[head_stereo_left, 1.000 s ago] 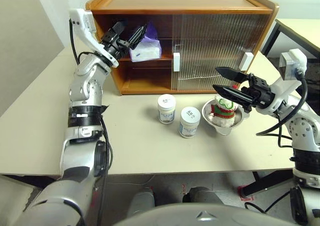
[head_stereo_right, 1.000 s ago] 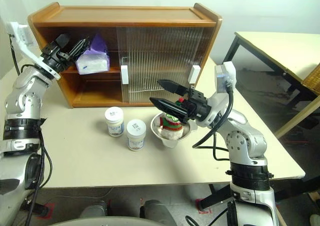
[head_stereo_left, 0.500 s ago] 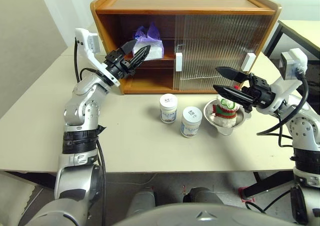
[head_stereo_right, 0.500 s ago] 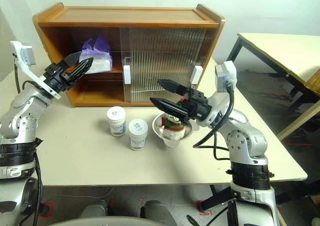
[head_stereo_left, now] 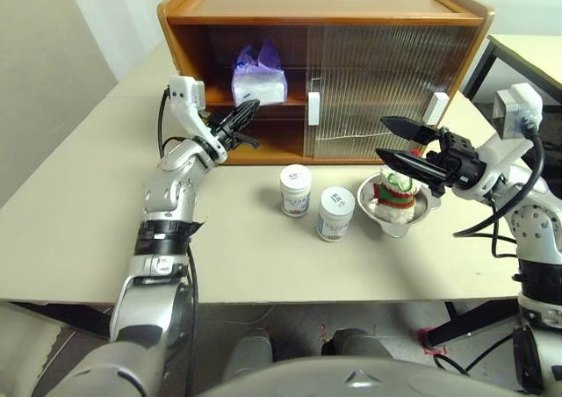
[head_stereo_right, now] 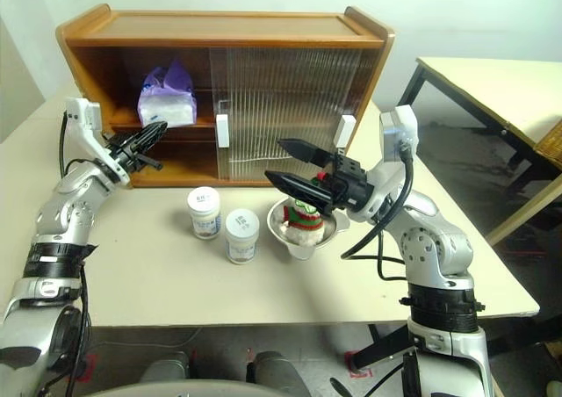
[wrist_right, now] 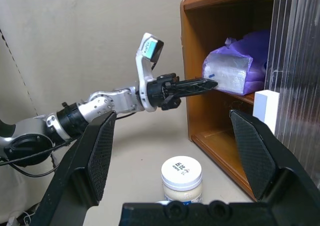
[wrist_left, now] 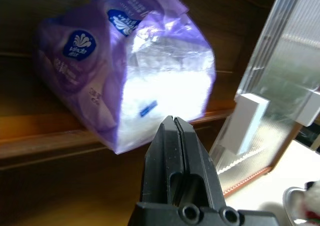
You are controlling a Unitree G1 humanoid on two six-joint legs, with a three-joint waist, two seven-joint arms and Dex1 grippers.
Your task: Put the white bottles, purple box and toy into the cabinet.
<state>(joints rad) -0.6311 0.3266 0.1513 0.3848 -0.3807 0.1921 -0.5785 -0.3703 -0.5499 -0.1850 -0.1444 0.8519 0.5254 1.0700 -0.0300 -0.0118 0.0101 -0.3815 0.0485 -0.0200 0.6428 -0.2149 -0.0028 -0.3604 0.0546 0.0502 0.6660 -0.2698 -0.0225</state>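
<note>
- Looking through the head camera's left eye, we see the purple box (head_stereo_left: 259, 78) already on the upper shelf of the cabinet (head_stereo_left: 325, 72), in the open left bay. Our left tool (head_stereo_left: 244, 114) sits just outside that bay, below the box, its fingers pressed together on nothing. Both white bottles (head_stereo_left: 295, 189) stand side by side on the bench (head_stereo_left: 79, 221), and the toy (head_stereo_left: 392, 192) sits in a steel bowl (head_stereo_left: 413, 214) right of them. In our judgement, a sweep toward the bottles from there could clip the cabinet's side wall or shelf edge.
- In the right eye, our right tool (head_stereo_right: 294, 166) hangs over the toy with fingers spread wide, gripping nothing. The bowl looks light and shiny; we reckon a pinch that catches its rim could tip it or drag it along with the toy. The nearer bottle (head_stereo_right: 241, 235) stands close to the bowl, so a low approach could knock it over and set it rolling.
- From the left wrist, the closed fingers (wrist_left: 176, 158) point at the box's lower front corner, which overhangs the shelf edge slightly. A nudge there might pull the soft pack off. The sliding door's white handle (wrist_left: 246, 121) sits close by.
- From the right wrist, the open fingers (wrist_right: 97, 153) frame one bottle (wrist_right: 182, 178) below. The door covers the cabinet's right half, so the toy may have to cross to the left bay, into the left arm's space, and the arms could collide.
</note>
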